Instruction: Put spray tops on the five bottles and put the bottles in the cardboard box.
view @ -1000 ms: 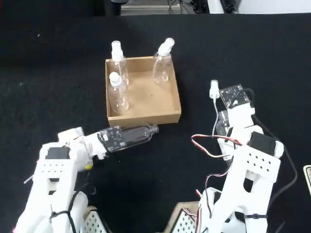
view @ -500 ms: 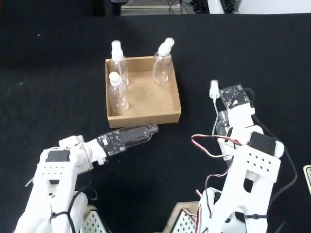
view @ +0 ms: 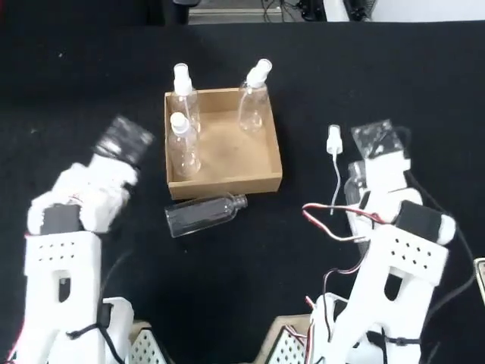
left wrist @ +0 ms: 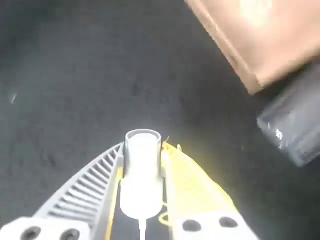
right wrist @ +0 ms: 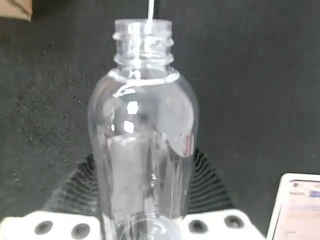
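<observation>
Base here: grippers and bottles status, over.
Left gripper shut on spray top. Right gripper shut on open bottle. Second bottle lies by cardboard box; loose top near right gripper.

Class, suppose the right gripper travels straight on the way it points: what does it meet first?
Probably the spray top lying on the table: its thin tube shows just beyond the mouth of the bottle in the right gripper. Their height difference is unclear.
</observation>
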